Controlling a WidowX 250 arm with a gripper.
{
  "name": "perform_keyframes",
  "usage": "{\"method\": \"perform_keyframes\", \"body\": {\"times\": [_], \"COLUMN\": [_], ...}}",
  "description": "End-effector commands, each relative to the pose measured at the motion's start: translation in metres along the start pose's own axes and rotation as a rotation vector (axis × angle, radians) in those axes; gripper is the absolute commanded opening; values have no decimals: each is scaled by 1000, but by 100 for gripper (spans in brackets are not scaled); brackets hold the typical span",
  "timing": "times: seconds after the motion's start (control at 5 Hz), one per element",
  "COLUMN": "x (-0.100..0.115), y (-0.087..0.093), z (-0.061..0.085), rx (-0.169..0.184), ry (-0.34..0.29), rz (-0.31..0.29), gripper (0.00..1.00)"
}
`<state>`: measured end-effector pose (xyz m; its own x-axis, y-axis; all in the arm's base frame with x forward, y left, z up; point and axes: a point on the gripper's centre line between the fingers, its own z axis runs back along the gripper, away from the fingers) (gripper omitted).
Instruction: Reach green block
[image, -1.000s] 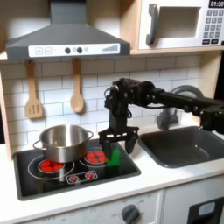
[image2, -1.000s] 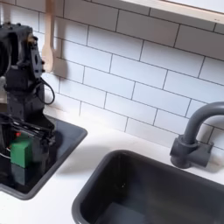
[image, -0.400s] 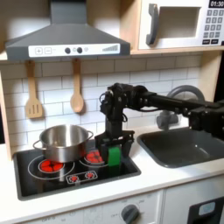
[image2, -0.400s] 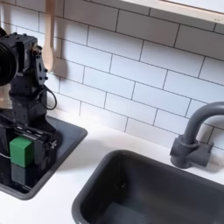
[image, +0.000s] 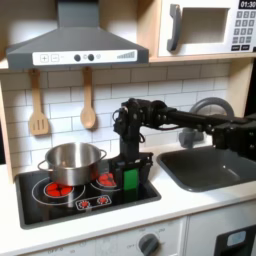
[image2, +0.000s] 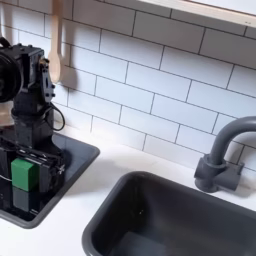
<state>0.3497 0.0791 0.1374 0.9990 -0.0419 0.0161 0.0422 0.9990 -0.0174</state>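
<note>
The green block stood upright (long axis vertical) on the stove, between the parted fingers of the lowered gripper.

Bright green block, black pincer, white tiled wall.

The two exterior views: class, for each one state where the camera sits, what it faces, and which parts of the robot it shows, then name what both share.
First exterior view: sits in front of the toy kitchen, facing the tiled wall; shows part of the arm reaching from the right, its end effector down around the green block on the stove beside the steel pot.
Second exterior view: sits close by the sink, looking across the sink at the tiled wall; shows the wrist and end effector at its left edge.
Shared: the green block, end effector, stove, sink, faucet.
</note>
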Motion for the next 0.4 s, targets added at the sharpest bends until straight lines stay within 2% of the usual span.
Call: {"method": "perform_keyframes", "body": {"times": [0.0, 0.2], "x": [-5, -5], "y": [-1, -1], "z": [-2, -2], "rx": [5, 5], "ry": [9, 9], "rz": [45, 51], "gripper": [100, 100]}}
